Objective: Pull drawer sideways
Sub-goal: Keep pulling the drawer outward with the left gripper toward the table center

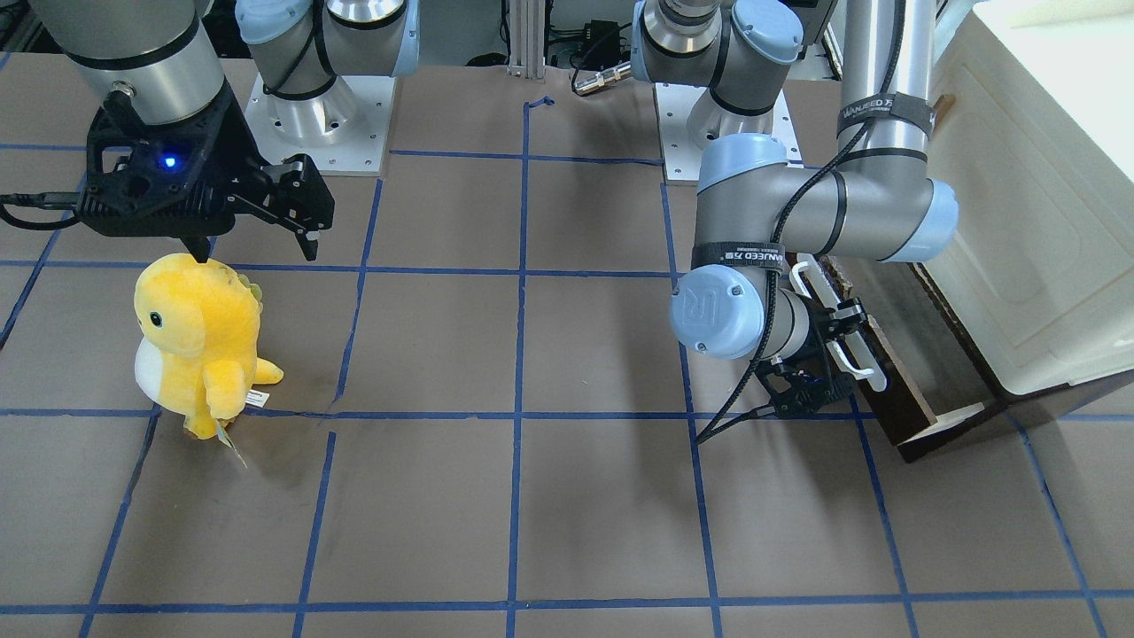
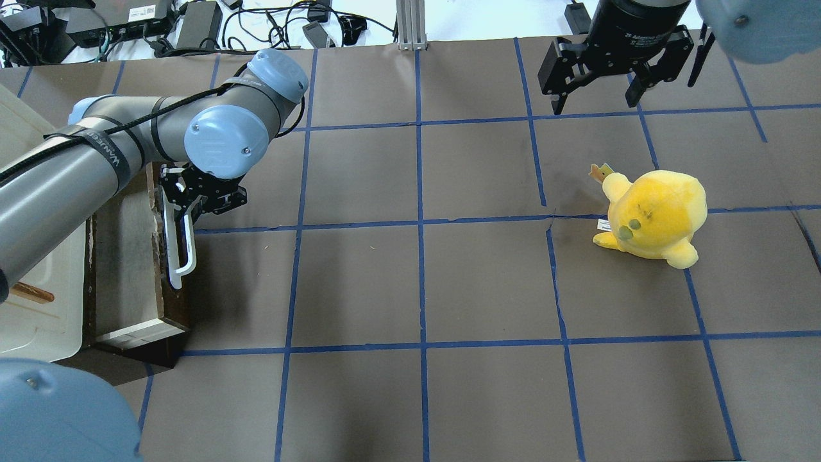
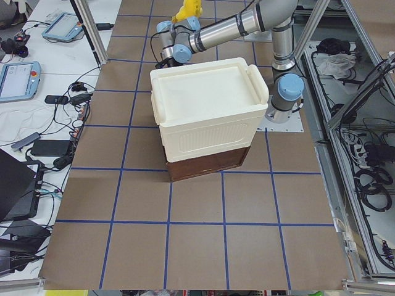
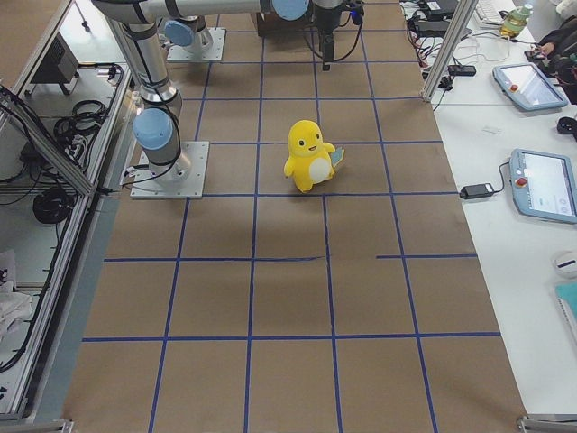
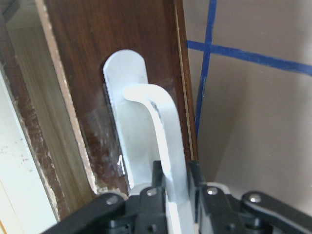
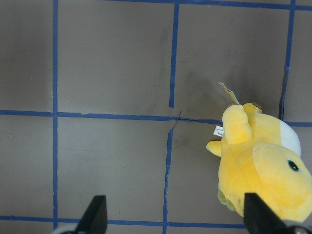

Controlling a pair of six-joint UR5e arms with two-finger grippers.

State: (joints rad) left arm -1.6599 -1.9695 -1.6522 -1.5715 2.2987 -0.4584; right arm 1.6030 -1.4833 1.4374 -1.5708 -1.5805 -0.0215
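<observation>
**Surface.** Brown table [image 2: 359, 289] with a grid of blue tape lines. In the overhead view, cables and power units [image 2: 192, 22] lie along the far edge at 12 o'clock. The right-side view shows a white bench with teach pendants [image 4: 544, 185] at 3 o'clock.

**View differences.**
- The left wrist camera shows the grip. The left gripper [image 5: 174, 169] has its jaws pinched on the white bar handle [image 5: 163, 122], one finger on either side of the bar.
- The overhead view places this grip at 9 o'clock on the table, partly hidden under the left arm's wrist joints.
- The left-side view shows the cream-white cabinet [image 3: 210, 105] from behind. It hides the handle and the gripper.
- The right wrist camera shows the right gripper's two fingertips [image 6: 97, 214] spread wide, with bare table between them.
- The overhead view places the right gripper [image 2: 593, 102] at 1 o'clock, off the table and holding nothing.
- The right-side view shows the face and white belly of the yellow plush toy [image 4: 309, 155].

**Containers.** The drawer [image 2: 125, 269] is dark brown and sits at 9 o'clock in the overhead view. It stands partly out of the cabinet toward 3 o'clock, and a strip of its pale wood interior is exposed.

**Other.** The plush toy stands upright at 3 o'clock in the overhead view, well apart from the drawer.
</observation>
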